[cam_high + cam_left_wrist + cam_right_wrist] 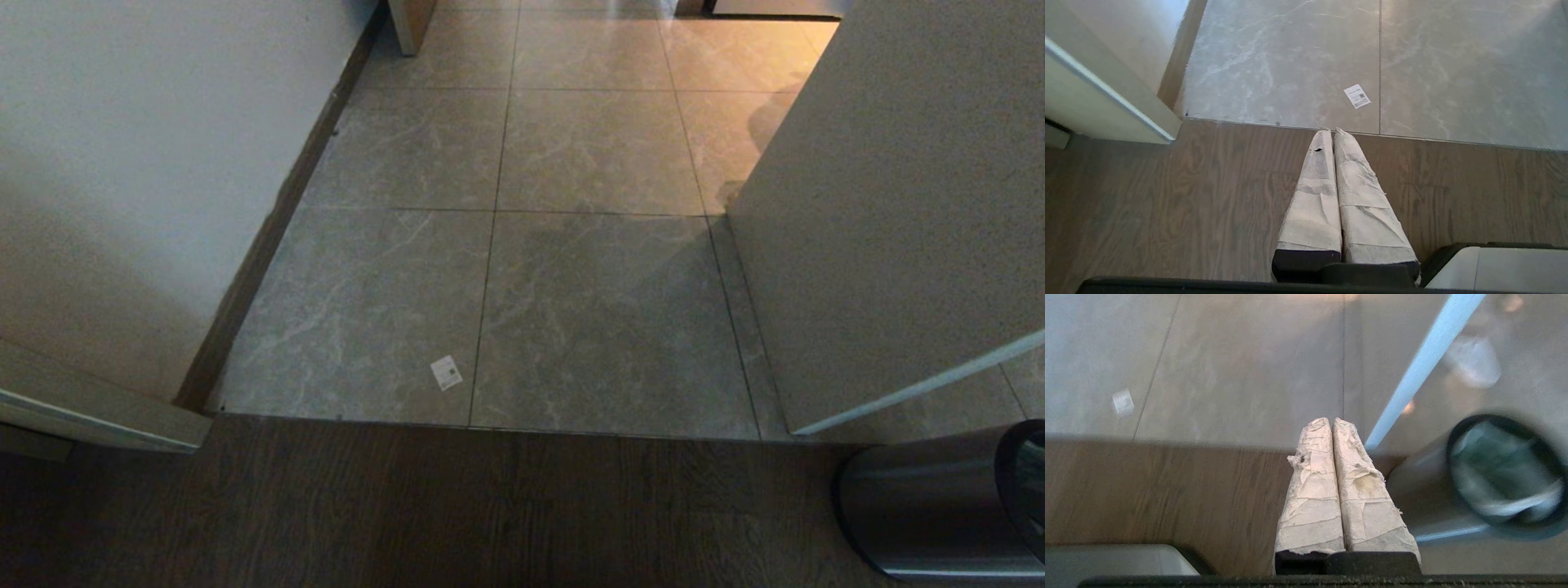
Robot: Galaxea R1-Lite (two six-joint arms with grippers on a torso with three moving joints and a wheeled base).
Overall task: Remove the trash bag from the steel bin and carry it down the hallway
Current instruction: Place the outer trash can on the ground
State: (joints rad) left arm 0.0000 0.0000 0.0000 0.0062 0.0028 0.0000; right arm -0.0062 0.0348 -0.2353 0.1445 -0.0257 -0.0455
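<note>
Doorway between dark wood floor (pixel 408 514) and tiled hallway (pixel 588 155). Steel bin (pixel 922 510) upright on the wood at the foot of an open door (pixel 890 229), black rim (pixel 1506 473) around a dark inside holding something pale, blurred; trash bag not made out for certain. Right gripper (pixel 1332 422) just beside the bin, above the wood, taped fingers (pixel 1310 498) pressed together, empty. Left gripper (pixel 1331 131) well apart from the bin, likewise closed and empty, tips toward a small white label (pixel 1357 96) on the tiles.

white sticker (pixel 446 372); wood floor (pixel 408 506)
</note>
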